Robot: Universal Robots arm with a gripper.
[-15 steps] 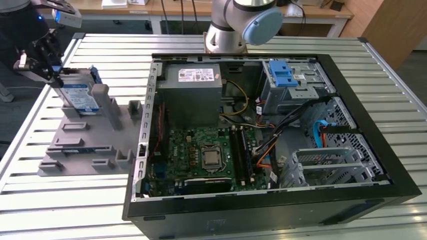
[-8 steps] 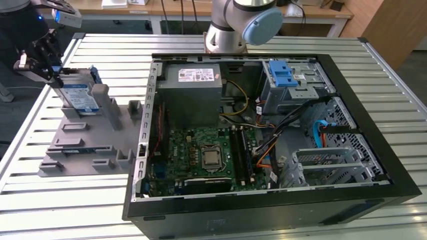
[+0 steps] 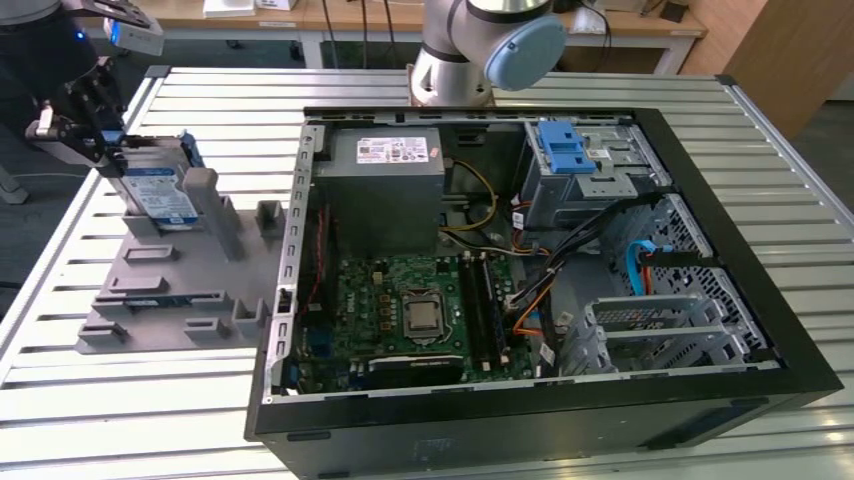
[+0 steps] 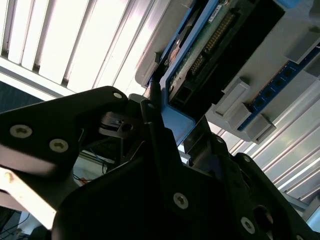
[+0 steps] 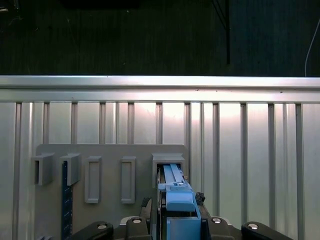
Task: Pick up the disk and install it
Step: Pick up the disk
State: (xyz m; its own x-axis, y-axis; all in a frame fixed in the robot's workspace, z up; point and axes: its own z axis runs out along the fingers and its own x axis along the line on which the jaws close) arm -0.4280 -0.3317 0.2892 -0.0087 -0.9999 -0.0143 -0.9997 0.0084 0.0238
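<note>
Grip first: your black gripper [image 3: 112, 150] has its jaws clenched on the flat rectangular silver disk [image 3: 154, 195], which has a white-and-blue label and a bright blue plastic carrier. In the first wrist view, black fingers [image 5: 154, 220] flank the carrier on both sides. In the second wrist view, a thin finger [image 4: 152, 107] presses against the blue frame beside the disk's green circuit face.

You have the disk standing on edge, well clear of the black open computer case [image 3: 534, 425], off toward the exterior view's left of it. Its lower end meets a slot of the grey moulded plastic rack [image 3: 160, 280]. You cannot tell whether it is seated there or just lifted. A narrow dark blue strip [image 5: 65, 200] lies in another part of that rack.

The rack rests just beside the case, on the ribbed aluminium table [image 3: 134, 420] that carries both.

Inside the case, you see the green motherboard [image 3: 400, 300] on the floor. Beyond it is the large grey power-supply box [image 3: 387, 190] with its white sticker. A bright blue latch [image 3: 567, 150] sits on the metal drive cage in the case's far corner, toward the exterior view's right.

Behind the case, the arm's grey base column [image 3: 461, 60] rises from the table.
</note>
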